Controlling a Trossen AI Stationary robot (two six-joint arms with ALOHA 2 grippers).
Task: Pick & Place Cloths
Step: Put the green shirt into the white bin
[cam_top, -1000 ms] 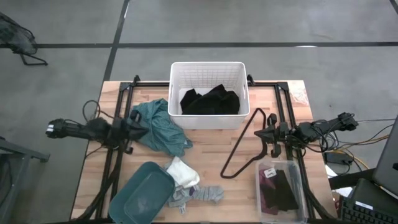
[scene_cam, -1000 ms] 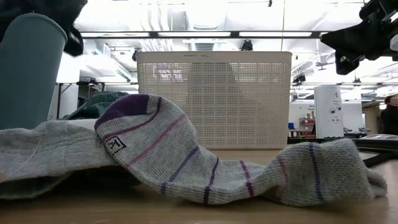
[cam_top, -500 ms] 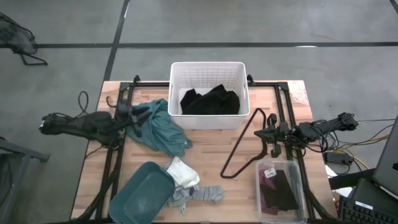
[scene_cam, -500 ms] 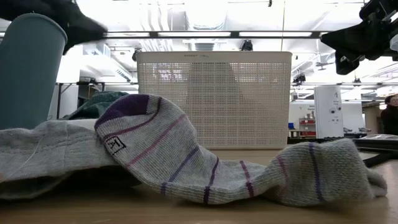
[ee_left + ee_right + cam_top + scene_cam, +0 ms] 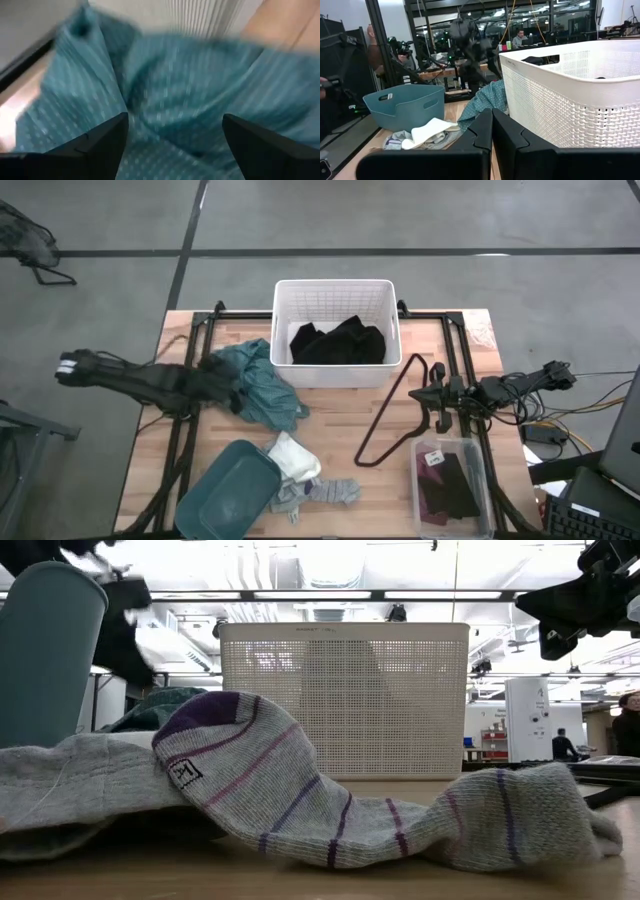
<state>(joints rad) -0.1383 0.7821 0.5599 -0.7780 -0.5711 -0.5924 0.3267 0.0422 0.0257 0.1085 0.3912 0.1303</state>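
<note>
**Left pincer over the teal cloth, right pincer parked by the clear box**

Seen from above, the left pincer (image 5: 222,383) hangs over the large teal cloth (image 5: 262,388), which lies crumpled on the tabletop (image 5: 340,420) at about 9 o'clock from the table's middle. In the left wrist view its two dark fingers (image 5: 105,140) stand well apart, with the dotted teal fabric filling the space ahead of them; whether they touch the fabric cannot be told.

The teal cloth's far edge lies just beside the white slatted basket (image 5: 335,292), which sits at 12 o'clock and holds a heap of black cloths (image 5: 338,343).

At 7 o'clock a teal bin (image 5: 228,490) lies on the tabletop. Just beside it, toward the middle, is a white cloth (image 5: 294,457), and touching that, a grey striped sock (image 5: 330,492), which fills the foreground of the low view.

The right pincer (image 5: 432,402) waits at 3 o'clock, its fingers (image 5: 485,131) pressed together. Just beside it at 5 o'clock stands a clear plastic box (image 5: 452,488) holding maroon and small black cloths (image 5: 450,486). A black hanger (image 5: 390,410) lies between the basket and this box.
</note>
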